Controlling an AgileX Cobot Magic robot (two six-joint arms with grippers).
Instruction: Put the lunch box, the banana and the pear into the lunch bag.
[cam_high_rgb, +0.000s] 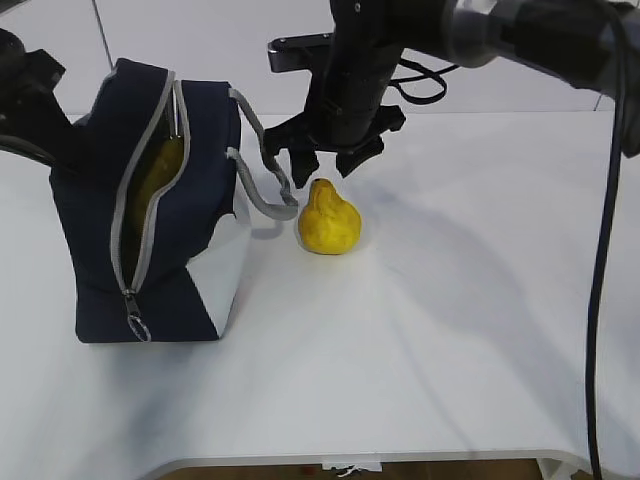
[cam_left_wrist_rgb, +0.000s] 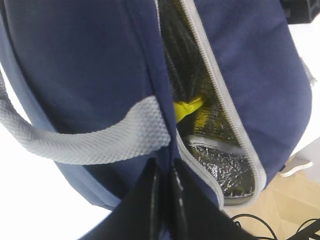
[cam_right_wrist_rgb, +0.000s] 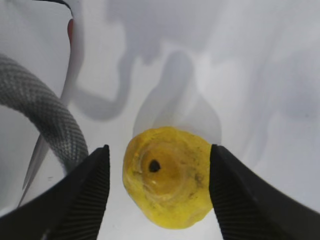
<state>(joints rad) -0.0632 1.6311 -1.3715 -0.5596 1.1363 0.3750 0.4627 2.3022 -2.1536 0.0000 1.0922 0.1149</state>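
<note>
Navy fabric of the lunch bag (cam_high_rgb: 165, 215) stands upright near the table's (cam_high_rgb: 450, 330) left edge, zipper parted, with the banana (cam_left_wrist_rgb: 187, 108) showing yellow against the silver lining inside. Left gripper (cam_left_wrist_rgb: 165, 192) has its fingers pinched tight on the bag's fabric edge beside the opening. Just right of the bag's grey handle (cam_high_rgb: 265, 170), the pear (cam_high_rgb: 330, 222) sits upright on the table. Right gripper (cam_high_rgb: 318, 160) hangs directly above it, fingers spread wide to either side of the pear, not touching it.
</note>
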